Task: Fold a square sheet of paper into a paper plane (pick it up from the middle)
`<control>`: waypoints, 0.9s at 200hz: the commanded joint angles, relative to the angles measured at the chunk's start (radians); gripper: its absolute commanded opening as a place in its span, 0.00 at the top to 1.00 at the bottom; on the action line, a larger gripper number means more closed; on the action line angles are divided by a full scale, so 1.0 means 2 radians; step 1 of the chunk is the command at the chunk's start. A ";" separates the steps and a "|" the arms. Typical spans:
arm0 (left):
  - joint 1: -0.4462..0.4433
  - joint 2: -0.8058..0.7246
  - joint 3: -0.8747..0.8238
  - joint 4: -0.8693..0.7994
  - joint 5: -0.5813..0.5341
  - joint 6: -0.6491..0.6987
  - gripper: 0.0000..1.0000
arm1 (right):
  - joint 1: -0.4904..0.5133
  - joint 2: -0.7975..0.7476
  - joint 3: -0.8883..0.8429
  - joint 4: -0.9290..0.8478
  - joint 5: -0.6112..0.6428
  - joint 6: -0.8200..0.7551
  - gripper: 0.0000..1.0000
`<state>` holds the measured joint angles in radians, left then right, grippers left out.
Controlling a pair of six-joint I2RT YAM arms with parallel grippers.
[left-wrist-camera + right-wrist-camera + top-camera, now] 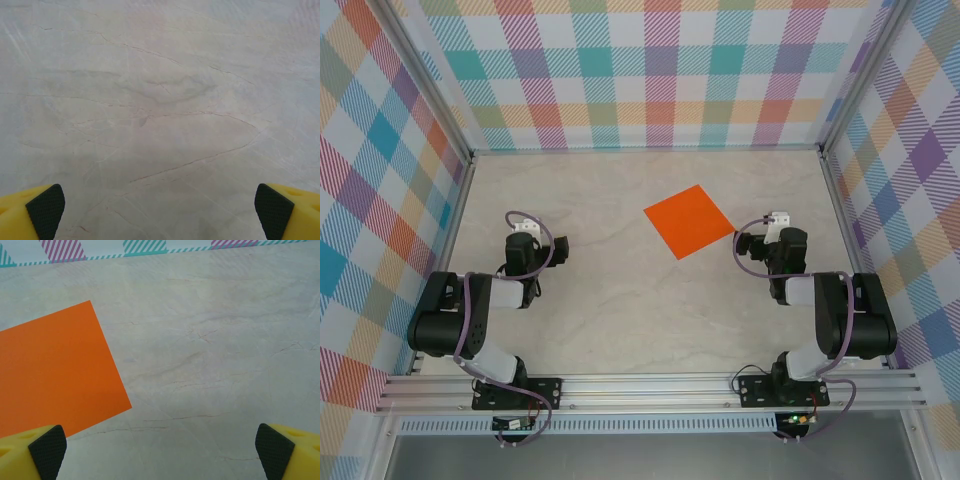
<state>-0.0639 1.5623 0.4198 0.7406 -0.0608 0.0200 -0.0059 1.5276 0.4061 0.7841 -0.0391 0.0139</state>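
Your square sheet of paper (689, 221) lies flat on the pale marble-look tabletop (620, 320). It is a plain bright orange square turned like a diamond, with one corner toward the plaid back wall (650, 70) and one toward the arm bases. Nothing is resting on it and neither gripper has hold of it. The right gripper (776, 230) is closest, just off the sheet's right-hand corner and apart from it, pointing toward the back wall. In the right wrist view the sheet (55, 375) fills the left side. Its nearest corner falls left of the midline between the fingers, and its lower edge runs down toward the left-hand pad (48, 449). You cannot tell from that view whether the pad overlaps the paper or only sits in front of it. The right gripper (160, 452) has its jaws spread wide, with bare tabletop between them and nothing gripped. The left gripper (525, 238) sits well away from the sheet, off to its left and a little nearer the bases. In the left wrist view that gripper (160, 212) is likewise spread wide, its two black pads at the frame's lower corners with veined marble between them.
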 commanded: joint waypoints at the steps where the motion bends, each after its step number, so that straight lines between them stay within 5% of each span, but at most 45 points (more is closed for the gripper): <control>1: 0.000 0.002 0.006 0.021 0.003 0.007 0.00 | -0.001 -0.001 0.009 0.001 -0.010 -0.002 0.00; 180: 0.000 -0.005 0.005 0.018 -0.006 0.004 0.00 | -0.001 -0.015 0.017 -0.018 0.002 0.005 0.00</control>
<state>-0.0639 1.5623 0.4198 0.7414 -0.0608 0.0200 -0.0059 1.5272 0.4061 0.7841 -0.0387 0.0139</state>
